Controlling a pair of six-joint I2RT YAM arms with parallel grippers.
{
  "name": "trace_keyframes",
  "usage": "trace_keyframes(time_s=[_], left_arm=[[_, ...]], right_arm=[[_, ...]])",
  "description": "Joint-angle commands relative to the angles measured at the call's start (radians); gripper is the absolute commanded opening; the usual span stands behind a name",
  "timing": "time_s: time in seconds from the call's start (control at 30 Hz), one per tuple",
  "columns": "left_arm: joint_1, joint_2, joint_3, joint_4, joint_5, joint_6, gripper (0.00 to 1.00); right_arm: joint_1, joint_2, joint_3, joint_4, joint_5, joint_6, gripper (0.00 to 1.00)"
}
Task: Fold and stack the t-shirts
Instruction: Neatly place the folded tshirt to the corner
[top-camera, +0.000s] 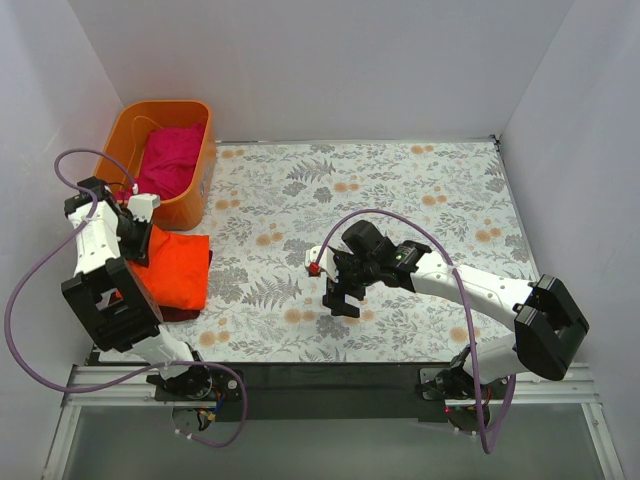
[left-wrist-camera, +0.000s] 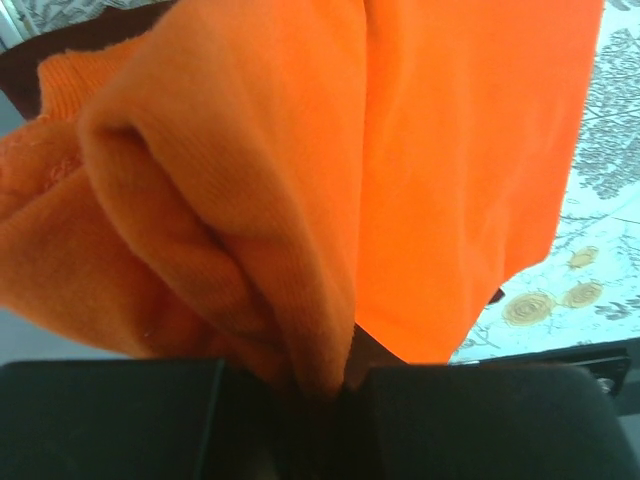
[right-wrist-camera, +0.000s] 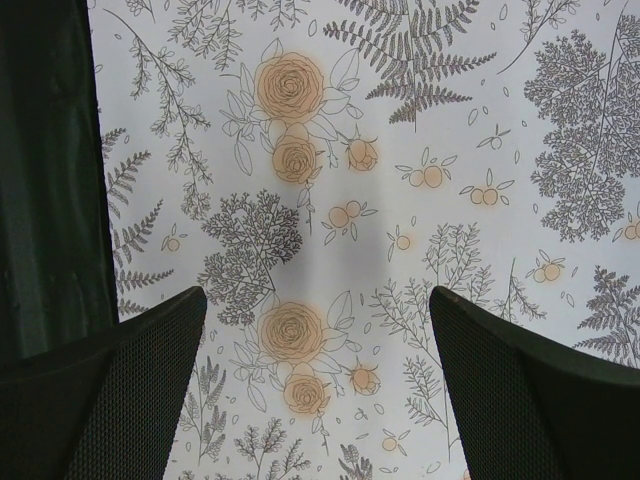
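Nearest, right of the middle, the right gripper (right-wrist-camera: 318, 300) hangs over the flowered table (top-camera: 420, 190) with its fingers spread wide apart and nothing between them; its wrist view shows only printed roses and ferns under the gap. At the left edge, a little farther back, the orange-red t-shirt (top-camera: 178, 268) lies as a roughly folded block, reaching to the table's left border. The left gripper (left-wrist-camera: 318, 385) is at that shirt's far left part, and its wrist view shows the two fingers pressed together on a bunched fold of the orange cloth. The maroon t-shirt (top-camera: 178, 314) lies underneath, showing only as a dark strip along the near edge of the orange one and a sliver at its right side. Farthest, in the far left corner, stands an orange tub (top-camera: 166, 105), just beyond the orange shirt, and the magenta-pink t-shirt (top-camera: 168, 160) lies crumpled inside it.
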Motion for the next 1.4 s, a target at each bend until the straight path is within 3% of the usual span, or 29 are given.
trace_keyframes(time_s=[0.0, 0.67, 0.97, 1.03, 1.37], left_arm=[[0.014, -0.005, -0.017, 0.067, -0.042, 0.05, 0.0], [0.035, 0.032, -0.084, 0.222, -0.13, 0.106, 0.0], [0.049, -0.011, -0.053, 0.204, -0.151, 0.128, 0.48], [0.063, -0.02, -0.044, 0.213, -0.168, 0.148, 0.52], [0.08, -0.091, 0.071, 0.155, -0.219, 0.162, 0.53]], right_arm=[[-0.002, -0.013, 0.005, 0.002, 0.003, -0.013, 0.98], [-0.002, -0.007, 0.007, -0.006, 0.006, -0.019, 0.98], [-0.002, -0.003, 0.016, -0.011, 0.005, -0.025, 0.98], [-0.002, -0.003, 0.019, -0.012, 0.005, -0.03, 0.98], [-0.003, -0.01, 0.033, -0.018, 0.017, -0.045, 0.98]])
